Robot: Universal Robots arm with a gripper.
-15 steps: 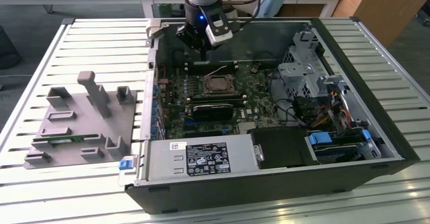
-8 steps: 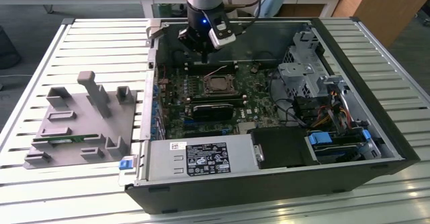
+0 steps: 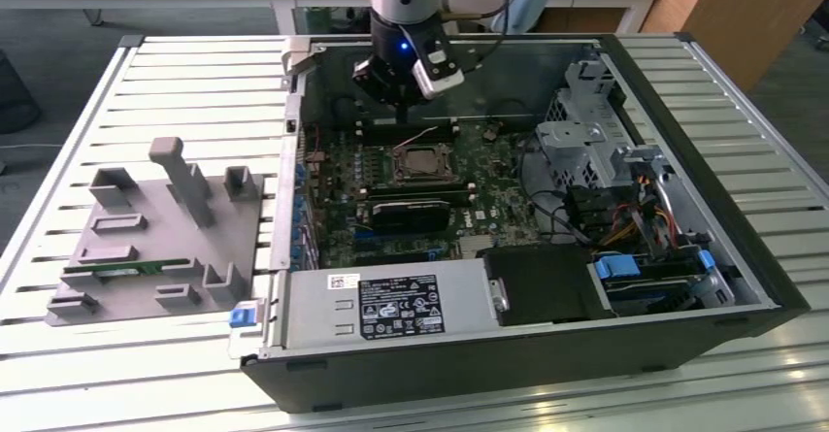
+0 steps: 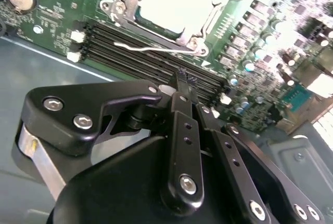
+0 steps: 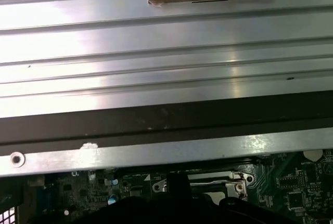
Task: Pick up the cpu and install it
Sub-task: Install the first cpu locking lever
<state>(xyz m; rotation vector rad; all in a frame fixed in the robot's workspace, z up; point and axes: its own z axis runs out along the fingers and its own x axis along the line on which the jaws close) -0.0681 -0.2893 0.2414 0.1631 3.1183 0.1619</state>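
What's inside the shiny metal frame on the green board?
The cpu, a flat silver square, sits inside the socket frame on the motherboard. The socket underneath it is covered. The gripper hangs above the memory slots beside it.

Printed labels in view, none of them legible

A white rectangular label (image 3: 399, 312) dense with small dark print and marks lies on the silver metal power-supply box (image 3: 379, 301), well away from the gripper, towards the case's front edge; a smaller white sticker (image 3: 344, 280) sits just beside it on the same box. White lettering is scattered over the green circuit board (image 4: 49, 13) beneath the gripper, too small to make out.
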